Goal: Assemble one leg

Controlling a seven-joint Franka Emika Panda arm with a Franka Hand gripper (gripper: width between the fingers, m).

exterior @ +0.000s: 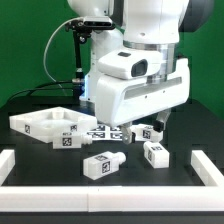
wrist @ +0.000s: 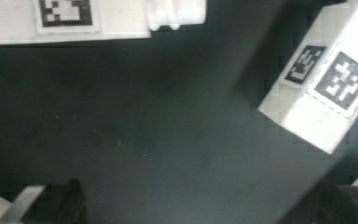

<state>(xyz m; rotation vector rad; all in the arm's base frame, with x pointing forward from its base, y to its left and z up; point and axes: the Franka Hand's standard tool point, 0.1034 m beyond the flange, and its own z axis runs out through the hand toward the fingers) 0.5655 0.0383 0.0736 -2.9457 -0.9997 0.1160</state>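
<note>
In the exterior view several small white legs with square tags lie on the black table: one at the front, one to its right, and one partly under the arm. The large white panel lies on the exterior view's left. My gripper hangs low over the table by the third leg, in view below the arm. In the wrist view the gripper is open with bare black table between its dark fingers. A tagged white leg lies apart from it, and another tagged white piece lies at the far edge.
The marker board lies flat between the panel and the arm. A low white rail borders the table's front, with side rails at the exterior view's left and right. A black cable hangs behind the arm.
</note>
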